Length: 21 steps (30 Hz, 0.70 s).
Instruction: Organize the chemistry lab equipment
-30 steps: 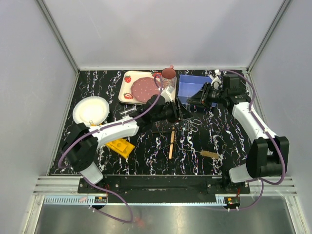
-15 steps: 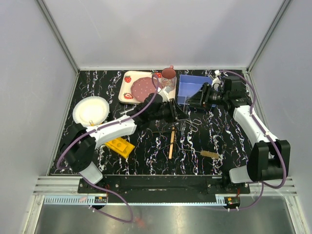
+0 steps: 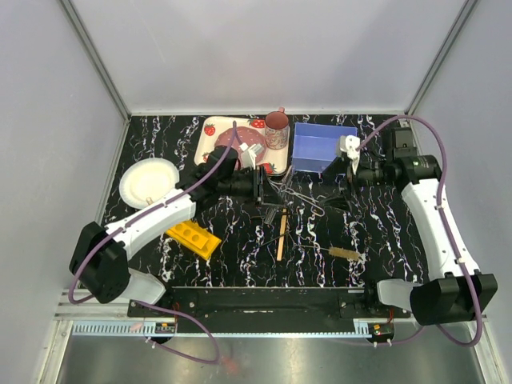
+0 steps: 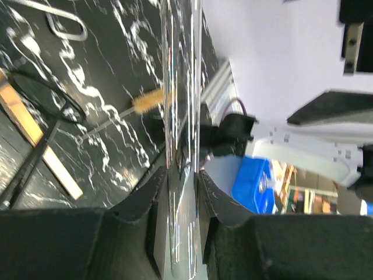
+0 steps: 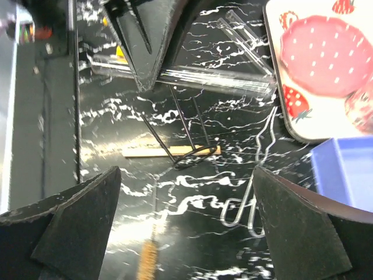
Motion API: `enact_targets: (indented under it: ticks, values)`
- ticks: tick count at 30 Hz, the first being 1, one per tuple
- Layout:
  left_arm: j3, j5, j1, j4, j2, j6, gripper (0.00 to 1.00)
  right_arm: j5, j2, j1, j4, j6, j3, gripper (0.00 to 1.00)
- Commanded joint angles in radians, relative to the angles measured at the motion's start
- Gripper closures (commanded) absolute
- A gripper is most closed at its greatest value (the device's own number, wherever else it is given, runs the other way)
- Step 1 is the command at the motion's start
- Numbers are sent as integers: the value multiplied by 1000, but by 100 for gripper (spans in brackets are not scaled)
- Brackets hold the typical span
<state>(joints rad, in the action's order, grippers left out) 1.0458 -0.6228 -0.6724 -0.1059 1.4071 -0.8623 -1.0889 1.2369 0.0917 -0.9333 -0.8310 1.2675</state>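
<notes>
My left gripper [image 3: 262, 192] is shut on a clear glass tube [image 4: 180, 146], which runs lengthwise between its fingers over the middle of the table. The right wrist view shows that tube [image 5: 215, 81] level and a second tube [image 5: 245, 34] lying near the tray. My right gripper [image 3: 340, 188] hangs open and empty in front of the blue bin, above the silver wire tongs [image 5: 256, 175]. The wooden stick [image 3: 282, 234], a black wire piece [image 5: 186, 131] and the tan-bristled brush [image 3: 344, 253] lie in front. The yellow rack [image 3: 193, 237] lies at the front left.
A blue bin [image 3: 322, 146] stands at the back right of centre. The strawberry-print tray [image 3: 210, 152] with a pink plate and a cup [image 3: 277, 130] sits beside it. A white plate [image 3: 149, 181] is at the left.
My left gripper has shut on the glass tube and drawn back to the left with it. My right gripper has opened wide and pulled up and away from the blue bin, toward the front.
</notes>
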Motion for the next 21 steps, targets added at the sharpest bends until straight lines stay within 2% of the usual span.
enact_targets:
  ticks: [1,3,7,13,16,21]
  values:
    - [-3,-242,-7,-103,-5,100,80,-54,33,9,-469,-830,122,0]
    - [-4,-267,-18,-106,-2,106,80,-51,59,60,-507,-875,161,0]
    - [11,-317,-42,-106,19,118,79,116,72,259,-449,-841,142,0]
    - [36,-350,-90,-109,52,129,79,214,105,368,-374,-798,135,1]
    - [40,-354,-99,-112,64,131,79,285,111,404,-363,-797,127,5]
    - [56,-357,-98,-115,72,128,79,403,107,477,-319,-789,49,18]
